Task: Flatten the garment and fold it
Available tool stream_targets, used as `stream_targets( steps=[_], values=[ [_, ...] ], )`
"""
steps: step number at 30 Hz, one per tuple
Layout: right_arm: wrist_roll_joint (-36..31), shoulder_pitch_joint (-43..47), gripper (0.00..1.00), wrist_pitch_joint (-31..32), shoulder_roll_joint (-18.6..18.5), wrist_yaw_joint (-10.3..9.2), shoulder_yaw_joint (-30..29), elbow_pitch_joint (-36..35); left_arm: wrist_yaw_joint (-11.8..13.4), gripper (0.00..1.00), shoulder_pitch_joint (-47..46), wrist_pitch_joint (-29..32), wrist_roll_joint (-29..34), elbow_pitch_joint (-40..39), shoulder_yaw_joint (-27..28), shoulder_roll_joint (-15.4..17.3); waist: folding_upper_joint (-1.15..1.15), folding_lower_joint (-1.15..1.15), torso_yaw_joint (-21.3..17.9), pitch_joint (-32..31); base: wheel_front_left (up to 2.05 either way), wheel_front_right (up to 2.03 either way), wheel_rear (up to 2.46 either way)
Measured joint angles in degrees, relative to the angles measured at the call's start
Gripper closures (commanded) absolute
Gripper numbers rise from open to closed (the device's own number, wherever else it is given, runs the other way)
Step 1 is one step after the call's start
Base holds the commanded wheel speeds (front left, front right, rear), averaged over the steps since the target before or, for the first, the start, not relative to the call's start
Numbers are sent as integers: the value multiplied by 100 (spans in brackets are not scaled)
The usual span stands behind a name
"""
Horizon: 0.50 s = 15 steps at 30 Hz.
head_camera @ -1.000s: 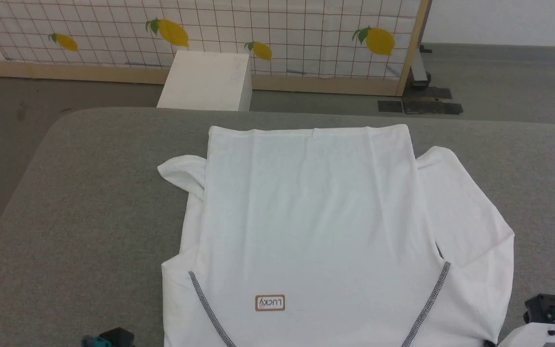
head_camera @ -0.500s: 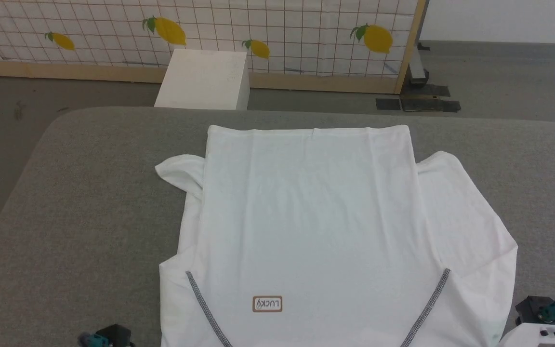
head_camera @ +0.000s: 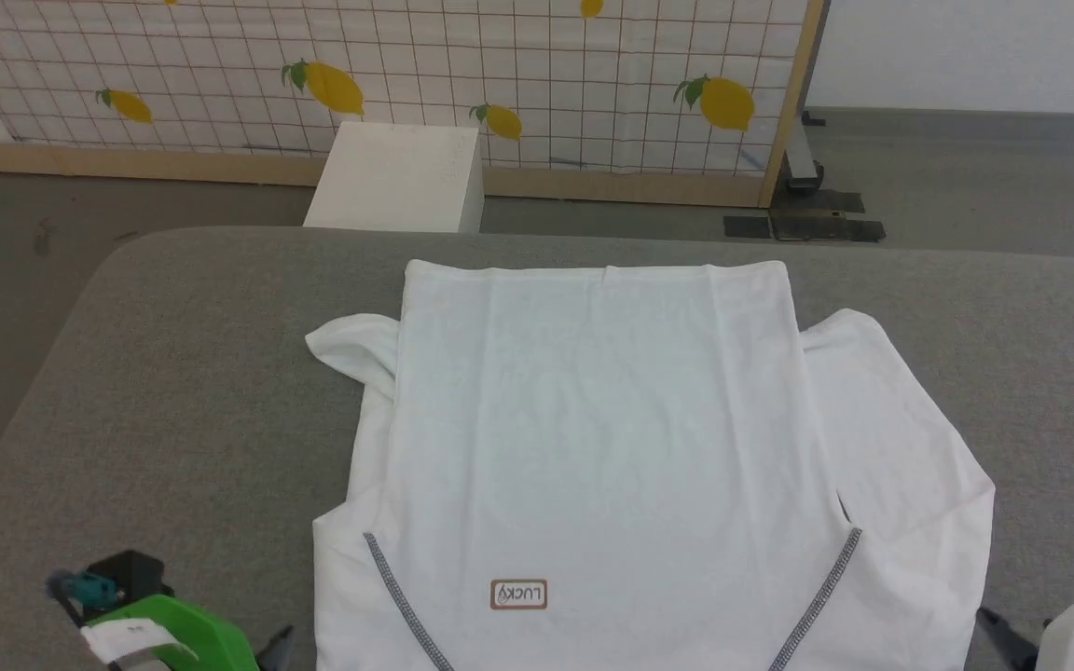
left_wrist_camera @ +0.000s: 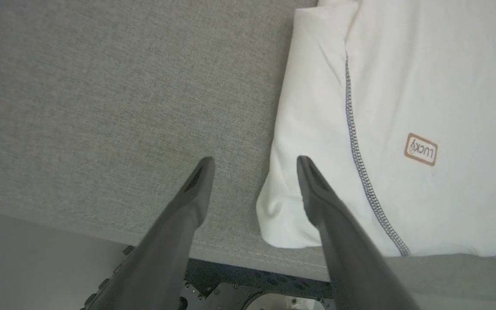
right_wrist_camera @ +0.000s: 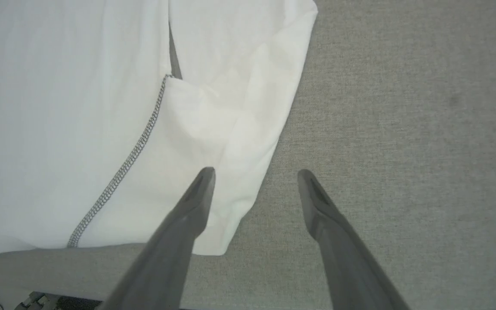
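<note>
The white garment (head_camera: 593,438) lies spread on the grey table (head_camera: 173,373), with its hem at the far side and both sleeves folded in. Its "LUCKY" patch (head_camera: 518,595) and two zigzag seams are at the near end. My left gripper (left_wrist_camera: 254,162) hovers open over the near left corner of the garment (left_wrist_camera: 317,129), one fingertip (left_wrist_camera: 306,168) above the cloth edge. Over the near right corner of the garment (right_wrist_camera: 101,107), my right gripper (right_wrist_camera: 255,173) is open and straddles the sleeve's edge. Neither gripper holds anything.
A rigid white box (head_camera: 397,177) stands on the floor beyond the table, before a lemon-print partition (head_camera: 500,75). Dark floor plates (head_camera: 807,226) lie at the back right. The table's near edge (left_wrist_camera: 230,252) runs just below the garment's corners.
The head camera has tilted a little. My left arm's green wrist has come up into view at the lower left, and my right arm has moved towards the lower right corner. The garment lies as before.
</note>
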Motion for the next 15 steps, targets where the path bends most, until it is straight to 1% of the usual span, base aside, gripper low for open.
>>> stream_targets(
  steps=[3, 4, 6, 8, 10, 12, 13, 15],
  values=[
    [1, -176, 0, 47, -36, -1, -230, -198, 147, 0, -2, 38, -1, -385, 151, 140, 0, 0, -18, -13, 0, 0, 0],
    [0, -254, 0, 54, -63, -1, -272, -240, 165, 0, -7, -34, 24, -477, 216, 162, 0, 0, -21, -5, 0, 0, 0],
    [-23, -515, 0, 4, -112, -1, -394, -311, 188, 0, -104, -410, 177, -616, 409, 182, 0, 0, -27, 39, 0, 0, 0],
    [-55, -807, 0, -113, -163, -1, -445, -332, 180, 0, -300, -881, 208, -701, 633, 68, 0, 0, -32, 104, 0, 0, 0],
    [-53, -1193, 0, -287, -218, -1, -454, -304, 53, 0, -526, -1418, 333, -708, 705, -60, 0, 0, -35, 210, 0, 0, 0],
    [-55, -1510, 0, -371, -349, -1, -417, -200, -133, 0, -750, -1968, 469, -683, 755, -203, 0, 0, -33, 328, 0, 0, 0],
    [-57, -1729, 0, -434, -428, -1, -388, -102, -305, 0, -910, -2336, 550, -638, 776, -275, 0, 0, -30, 417, 0, 0, 0],
    [-80, -2045, 0, -501, -601, -1, -249, 69, -517, 0, -1139, -2889, 760, -520, 767, -330, 0, 0, -23, 565, 0, 0, 0]
  ],
)
